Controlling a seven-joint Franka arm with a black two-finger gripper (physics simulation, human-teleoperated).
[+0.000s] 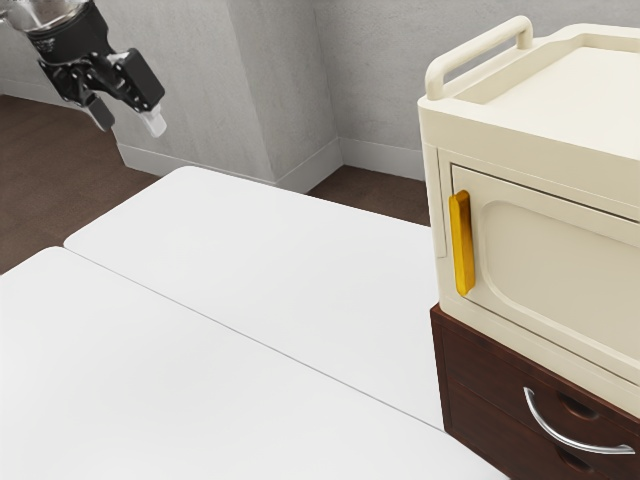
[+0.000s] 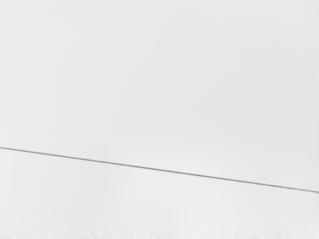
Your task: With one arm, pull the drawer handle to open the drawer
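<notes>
I see a white table [image 1: 250,250] with a thin dark seam [image 2: 159,170] below the hand [image 1: 129,122]. A boxy cream cabinet [image 1: 550,130], its upright yellow handle [image 1: 463,243] on the door, sits atop a dark brown wooden drawer unit [image 1: 475,425]; their insides are hidden. The upper drawer [image 1: 485,365] looks closed, as far as I can tell, and bears a curved silver metal handle [image 1: 574,441]. The hand hangs well apart from it, fingers spread.
</notes>
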